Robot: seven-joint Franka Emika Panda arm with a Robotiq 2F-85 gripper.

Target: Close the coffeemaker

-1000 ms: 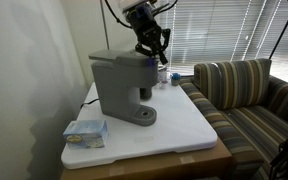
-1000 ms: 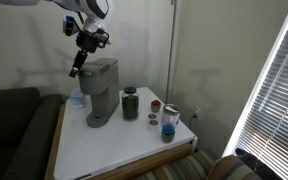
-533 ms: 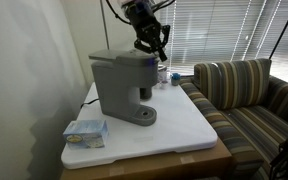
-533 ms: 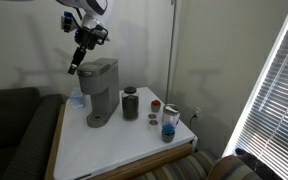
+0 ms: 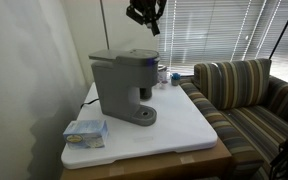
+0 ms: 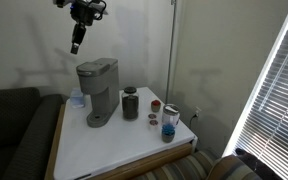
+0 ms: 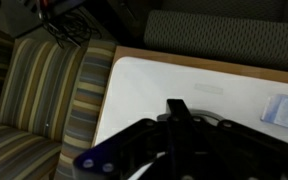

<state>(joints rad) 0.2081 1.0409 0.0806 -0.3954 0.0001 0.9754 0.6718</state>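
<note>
Exterior views are both showing the coffeemaker (image 5: 118,86) standing upright on the white table (image 5: 179,128), toward the edge nearest the wall. Its lid (image 5: 124,55) is lying down flat on the gray body, with no gap showing. Its round drip base (image 5: 141,116) is resting on the tabletop, facing the open part of the table.

The gripper (image 5: 152,24) is hanging well above the machine, near the top edge of the picture, touching nothing. Its fingers (image 6: 76,42) are reading as one thin dark sliver pointing downward, apart from the lid. Wrist view is looking down over the white tabletop, and the fingers are meeting there at a single tip. The pincer appears clenched on nothing, though that picture is dark and blurred at the tips.

Other items on and around the table:
A blue packet (image 5: 84,132) is lying near the table corner, close to the drip base but apart from it. A dark jar (image 6: 130,103) is standing just beside the coffeemaker. Small containers (image 6: 168,120) are clustering near another corner, well apart from the machine. A striped sofa (image 5: 242,88) is sitting alongside the table, and window blinds (image 5: 209,30) are hanging behind it.
</note>
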